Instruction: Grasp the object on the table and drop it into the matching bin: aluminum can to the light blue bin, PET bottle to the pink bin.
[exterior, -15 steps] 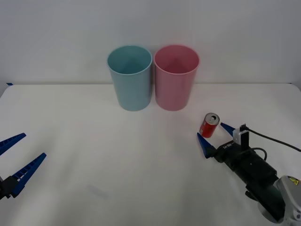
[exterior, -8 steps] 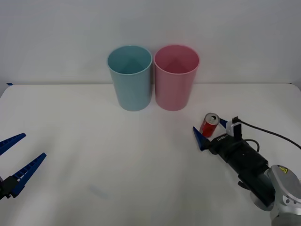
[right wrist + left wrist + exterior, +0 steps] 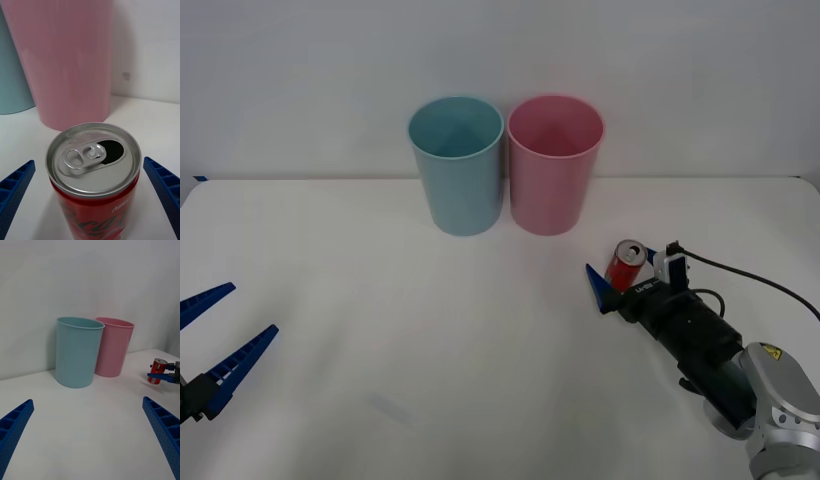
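Right gripper (image 3: 623,275): my working tool, low over the table at its right side, jaws spread wide with one blue finger on each side of the aluminum can, neither pad touching it as far as I can see.
Right fingers (image 3: 15,187): in my right wrist view they sit at the two lower corners, with the can between them and bare white gaps on both sides.
Aluminum can (image 3: 625,265): upright on the table (image 3: 380,300), red with a silver top (pull-tab flat, mouth open), in front of the pink bin and a little to its right.
Pink bin (image 3: 555,163): upright at the back of the table, touching or just beside the light blue bin; I cannot tell which.
Light blue bin (image 3: 457,163): upright, on the pink bin's left.
Left gripper (image 3: 215,338): my idle one, at the table's left edge near me, fingers wide apart and holding nothing.
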Tool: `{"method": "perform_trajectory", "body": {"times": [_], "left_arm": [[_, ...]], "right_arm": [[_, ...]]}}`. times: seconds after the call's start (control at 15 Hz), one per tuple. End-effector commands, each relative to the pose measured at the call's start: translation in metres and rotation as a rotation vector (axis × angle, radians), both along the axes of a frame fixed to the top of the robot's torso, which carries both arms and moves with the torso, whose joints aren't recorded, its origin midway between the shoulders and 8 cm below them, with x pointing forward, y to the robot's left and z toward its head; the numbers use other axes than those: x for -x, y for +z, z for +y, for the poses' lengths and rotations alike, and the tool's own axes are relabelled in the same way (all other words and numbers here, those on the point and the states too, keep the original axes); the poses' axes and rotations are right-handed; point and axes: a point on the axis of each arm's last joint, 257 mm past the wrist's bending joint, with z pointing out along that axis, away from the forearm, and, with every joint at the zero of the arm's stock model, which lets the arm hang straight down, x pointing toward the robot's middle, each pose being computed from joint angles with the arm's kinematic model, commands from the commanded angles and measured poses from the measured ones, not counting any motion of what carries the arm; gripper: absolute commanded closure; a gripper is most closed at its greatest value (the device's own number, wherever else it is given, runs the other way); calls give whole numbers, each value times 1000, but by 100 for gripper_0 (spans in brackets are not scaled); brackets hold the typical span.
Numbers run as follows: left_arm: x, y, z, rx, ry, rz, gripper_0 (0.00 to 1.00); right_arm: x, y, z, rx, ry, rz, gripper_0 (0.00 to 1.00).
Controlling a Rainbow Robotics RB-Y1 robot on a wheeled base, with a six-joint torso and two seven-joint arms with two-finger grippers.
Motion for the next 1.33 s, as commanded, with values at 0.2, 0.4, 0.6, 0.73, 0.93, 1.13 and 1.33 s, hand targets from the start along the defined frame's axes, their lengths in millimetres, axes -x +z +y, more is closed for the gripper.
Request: {"method": "perform_trajectory", "body": {"times": [0.2, 0.4, 0.6, 0.73, 0.93, 1.13, 1.33], "left_arm": [[0, 0, 0, 0, 0, 0, 0], [0, 0, 0, 0, 0, 0, 0], [0, 0, 0, 0, 0, 0, 0], [0, 0, 0, 0, 0, 0, 0], [0, 0, 0, 0, 0, 0, 0], [0, 0, 0, 0, 0, 0, 0], [0, 0, 0, 0, 0, 0, 0]], "right_arm": [[0, 0, 0, 1, -1, -1, 100], [0, 0, 0, 0, 1, -1, 100], [1, 1, 1, -1, 5, -2, 100], [2, 2, 4, -5, 20, -7, 100], [6, 10, 8, -18, 45, -23, 100], [16, 21, 5, -20, 55, -46, 100], [30, 34, 5, -30, 67, -65, 100]]}}
